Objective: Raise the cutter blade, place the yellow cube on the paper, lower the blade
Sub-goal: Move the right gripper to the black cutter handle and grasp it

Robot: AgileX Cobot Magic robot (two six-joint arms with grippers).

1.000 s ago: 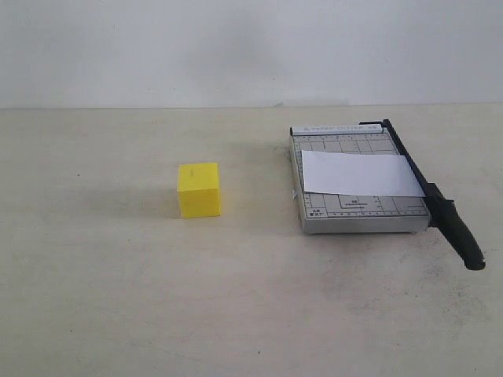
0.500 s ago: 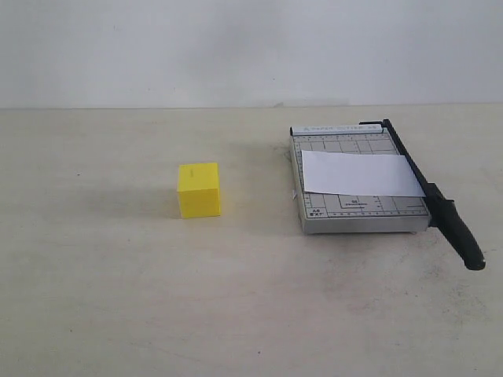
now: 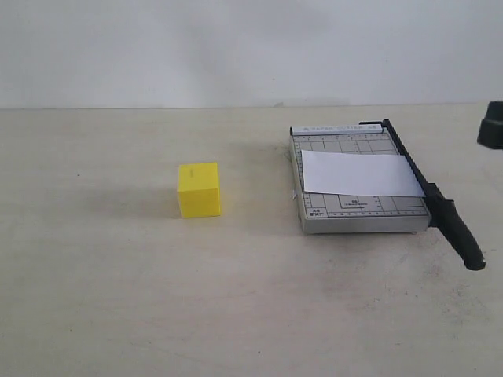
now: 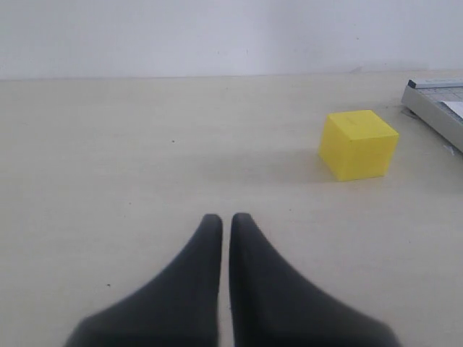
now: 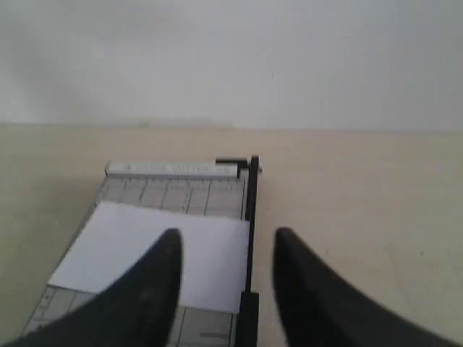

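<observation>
The yellow cube (image 3: 198, 189) (image 4: 358, 144) sits on the beige table, left of the grey trimmer (image 3: 357, 214). White paper (image 3: 360, 173) (image 5: 155, 249) lies across the trimmer's base. The cutter blade (image 3: 440, 206) (image 5: 250, 217) lies lowered along the trimmer's right edge, handle toward the front. My left gripper (image 4: 226, 217) is shut and empty, well short of the cube; the exterior view does not show it. My right gripper (image 5: 226, 238) is partly open and still opening, in the air short of the trimmer, its fingers not yet around the blade arm. Only a dark part of the right arm (image 3: 492, 126) shows at the exterior view's right edge.
A plain white wall runs behind the table. Bare tabletop (image 3: 118, 290) stretches left of and in front of the cube, with a gap between the cube and the trimmer.
A dark part of the right arm has entered the exterior view at the right edge. The cube, paper and blade have not moved.
</observation>
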